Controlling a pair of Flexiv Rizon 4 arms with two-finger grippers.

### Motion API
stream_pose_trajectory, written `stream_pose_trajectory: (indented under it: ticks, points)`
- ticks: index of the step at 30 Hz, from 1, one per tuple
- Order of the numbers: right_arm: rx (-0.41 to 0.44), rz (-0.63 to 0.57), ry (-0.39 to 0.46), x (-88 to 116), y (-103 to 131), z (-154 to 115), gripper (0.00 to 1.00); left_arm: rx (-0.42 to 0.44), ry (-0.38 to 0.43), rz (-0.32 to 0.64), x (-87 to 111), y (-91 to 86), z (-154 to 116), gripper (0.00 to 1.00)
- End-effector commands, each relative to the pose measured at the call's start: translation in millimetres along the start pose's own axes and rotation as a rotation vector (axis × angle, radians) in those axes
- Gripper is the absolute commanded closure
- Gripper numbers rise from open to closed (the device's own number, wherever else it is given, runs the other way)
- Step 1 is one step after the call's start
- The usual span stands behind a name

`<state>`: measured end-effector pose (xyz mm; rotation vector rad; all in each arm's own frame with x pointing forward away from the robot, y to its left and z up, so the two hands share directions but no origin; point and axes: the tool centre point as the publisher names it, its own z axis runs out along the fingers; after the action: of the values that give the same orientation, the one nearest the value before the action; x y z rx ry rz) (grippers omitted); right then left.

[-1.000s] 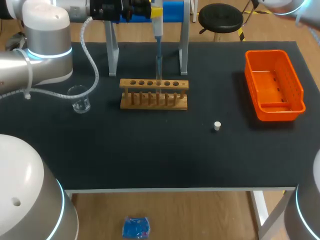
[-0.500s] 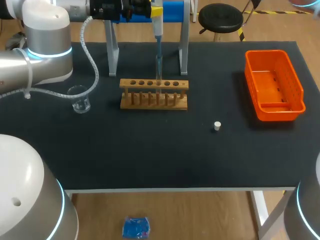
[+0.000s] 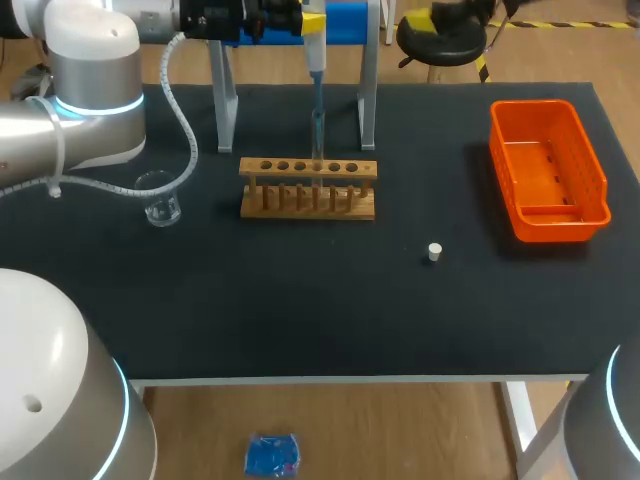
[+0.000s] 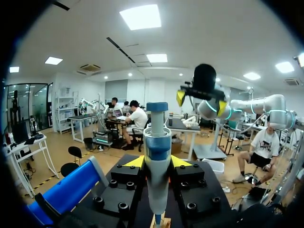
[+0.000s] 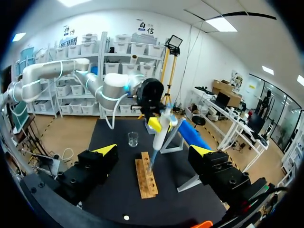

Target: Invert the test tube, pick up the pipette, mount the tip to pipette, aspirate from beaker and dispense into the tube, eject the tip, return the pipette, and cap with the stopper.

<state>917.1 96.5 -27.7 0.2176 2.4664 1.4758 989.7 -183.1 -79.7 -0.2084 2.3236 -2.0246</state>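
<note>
My left gripper (image 3: 308,22) is shut on the blue-and-white pipette (image 3: 316,55), held upright above the wooden rack (image 3: 308,188). The pipette's tip reaches down into the clear test tube (image 3: 317,140) that stands in the rack. In the left wrist view the pipette (image 4: 156,175) sits between the yellow fingertips (image 4: 134,162). My right gripper (image 5: 153,150) is open with nothing in it, high above the table's far side and facing the pipette (image 5: 162,132); it also shows as the right gripper (image 4: 201,102) in the left wrist view. The glass beaker (image 3: 160,197) stands left of the rack. The white stopper (image 3: 434,252) lies to the rack's front right.
An orange bin (image 3: 548,170) stands at the table's right side. A metal stand (image 3: 368,95) with two legs rises behind the rack, with a blue block (image 3: 345,18) at its top. My left arm's white cable (image 3: 183,115) loops down near the beaker.
My right gripper has come into view, blurred, above the table's far edge right of the middle. The left arm, the pipette and the things on the table have kept still.
</note>
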Motion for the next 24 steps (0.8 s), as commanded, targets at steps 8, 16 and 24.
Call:
stream_pose_trajectory:
  ticks: [8,16,24]
  points:
    - [-0.124,0.050,0.020,3,-101,33,0.00,-0.001,0.000,0.000,-0.1,-0.6,0,1.00]
    - [-0.117,0.054,0.043,5,-134,79,0.00,-0.001,0.000,0.000,-0.1,-0.6,0,1.00]
    - [-0.117,0.077,0.107,16,-147,109,0.00,-0.001,0.000,0.000,-0.1,-0.6,0,1.00]
